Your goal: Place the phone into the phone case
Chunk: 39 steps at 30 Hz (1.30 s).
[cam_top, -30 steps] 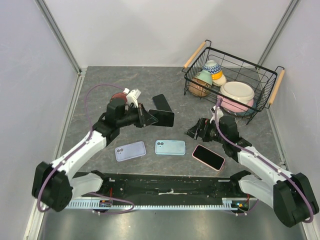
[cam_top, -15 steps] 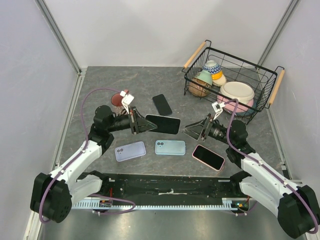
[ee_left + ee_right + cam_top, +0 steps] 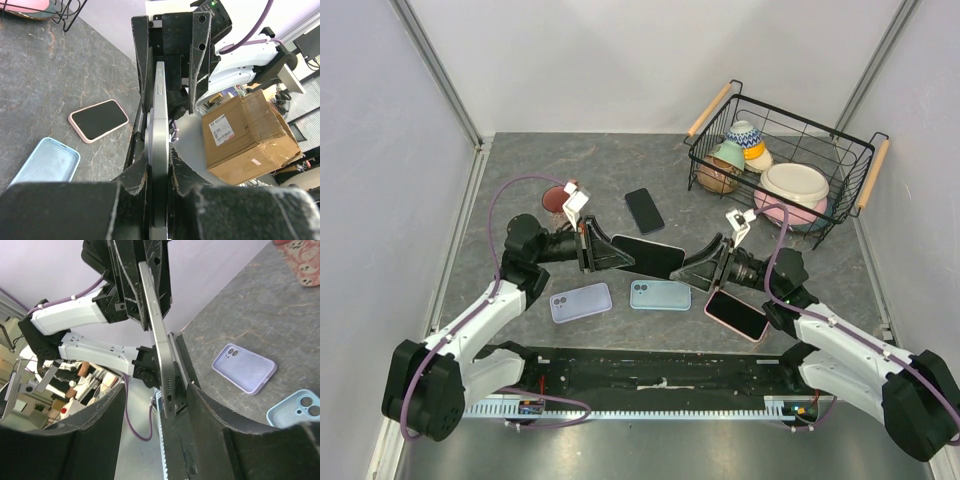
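Note:
A black phone with a silver rim (image 3: 648,256) hangs above the table, and my left gripper (image 3: 612,254) is shut on its left end. Seen edge-on in the left wrist view, the phone (image 3: 159,125) is pinched between both pads of the left gripper (image 3: 159,167). My right gripper (image 3: 697,268) has reached the phone's free end. In the right wrist view the phone (image 3: 159,340) stands between the jaws of the right gripper (image 3: 158,388), which are open with a gap on each side. Two empty phone cases lie below, a lavender case (image 3: 581,301) and a light blue case (image 3: 660,294).
A pink-cased phone (image 3: 737,314) lies right of the blue case, under the right arm. Another black phone (image 3: 644,210) lies further back. A wire basket (image 3: 787,172) holding bowls stands at the back right. A small red dish (image 3: 554,197) sits at the back left.
The right gripper has swung left and up to the held phone's free end, its jaws narrowing around it. The left gripper has shifted the phone slightly forward and kept hold of it.

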Each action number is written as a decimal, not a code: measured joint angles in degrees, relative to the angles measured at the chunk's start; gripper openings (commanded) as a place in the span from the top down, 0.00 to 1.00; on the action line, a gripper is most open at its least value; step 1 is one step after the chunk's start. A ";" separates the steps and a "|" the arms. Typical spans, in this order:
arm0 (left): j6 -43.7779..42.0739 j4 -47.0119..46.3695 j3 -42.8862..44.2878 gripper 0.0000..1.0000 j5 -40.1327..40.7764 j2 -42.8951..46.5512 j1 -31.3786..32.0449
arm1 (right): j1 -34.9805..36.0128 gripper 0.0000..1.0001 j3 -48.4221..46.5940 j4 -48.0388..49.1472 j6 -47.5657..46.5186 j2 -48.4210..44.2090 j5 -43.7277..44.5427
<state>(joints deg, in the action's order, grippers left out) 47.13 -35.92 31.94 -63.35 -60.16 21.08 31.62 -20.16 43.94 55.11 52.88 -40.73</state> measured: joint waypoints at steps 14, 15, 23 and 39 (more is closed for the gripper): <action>3.21 -1.33 -0.52 0.98 -1.55 -0.63 -0.22 | 3.30 1.00 0.09 3.52 -1.05 3.67 0.07; 3.21 -1.46 -0.52 0.98 -1.62 -0.66 -0.22 | 3.30 1.00 0.09 3.50 -1.16 3.65 0.09; 1.60 0.52 -0.50 0.36 -1.27 -1.01 -0.26 | 3.43 1.00 0.07 2.97 -1.25 3.76 0.02; -14.19 32.70 3.52 0.30 26.05 11.26 -0.11 | 3.69 1.00 -4.11 -13.81 -9.22 6.10 3.06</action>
<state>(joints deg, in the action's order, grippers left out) 32.95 -3.22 35.46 -37.30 -48.90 20.97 35.31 -24.27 30.13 45.89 58.98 -37.67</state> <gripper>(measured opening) 0.706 0.048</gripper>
